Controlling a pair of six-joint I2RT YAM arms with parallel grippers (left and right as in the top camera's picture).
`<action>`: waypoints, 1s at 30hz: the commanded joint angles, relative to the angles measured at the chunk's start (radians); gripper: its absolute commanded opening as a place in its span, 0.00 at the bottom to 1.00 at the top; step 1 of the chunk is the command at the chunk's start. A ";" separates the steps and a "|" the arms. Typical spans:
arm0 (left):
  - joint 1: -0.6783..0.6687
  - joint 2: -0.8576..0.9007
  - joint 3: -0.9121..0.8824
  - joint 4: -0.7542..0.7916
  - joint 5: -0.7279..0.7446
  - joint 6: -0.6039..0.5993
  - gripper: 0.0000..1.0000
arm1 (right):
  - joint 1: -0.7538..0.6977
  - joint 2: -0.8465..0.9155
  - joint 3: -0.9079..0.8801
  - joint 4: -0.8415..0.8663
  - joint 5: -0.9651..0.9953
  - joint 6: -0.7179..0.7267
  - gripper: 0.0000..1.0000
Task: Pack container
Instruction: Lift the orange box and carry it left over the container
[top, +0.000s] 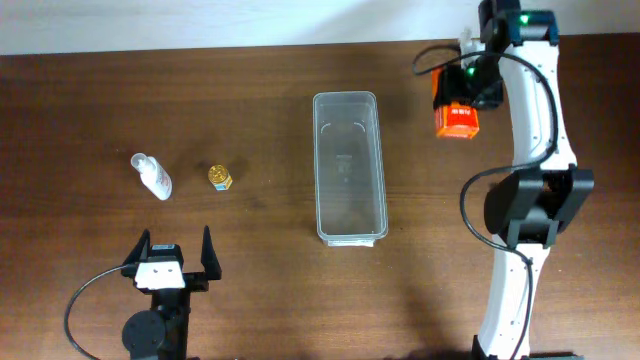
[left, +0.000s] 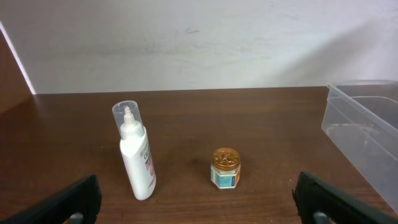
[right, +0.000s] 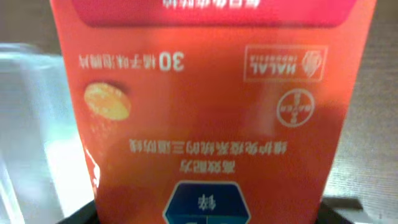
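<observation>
The container (top: 318, 170), a long clear plastic bin, lies in the middle of the table with nothing visible inside. My right gripper (top: 458, 100) is at the back right, beside the bin's far end, shut on an orange box (top: 456, 120). In the right wrist view the orange box (right: 211, 112) fills the frame between my black fingers, and the container (right: 28, 124) shows pale at the left. My left gripper (top: 176, 250) stands wide open near the front left with nothing between its fingers (left: 74, 199). The container's corner (left: 360, 124) appears at the right of the left wrist view.
A white bottle (top: 152, 176) with a clear cap lies left of the bin, with a small gold-lidded jar (top: 220, 177) beside it. Both sit ahead of my left gripper: the bottle (left: 137, 158) and the jar (left: 225, 168). A white wall backs the table.
</observation>
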 joint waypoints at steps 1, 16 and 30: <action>-0.002 -0.006 -0.002 -0.005 0.000 0.012 0.99 | 0.065 -0.009 0.145 -0.060 -0.045 0.035 0.62; -0.002 -0.006 -0.002 -0.005 0.000 0.012 0.99 | 0.376 -0.012 0.243 -0.144 0.066 0.274 0.63; -0.002 -0.006 -0.002 -0.005 0.000 0.012 0.99 | 0.433 0.096 0.241 -0.097 0.122 0.321 0.63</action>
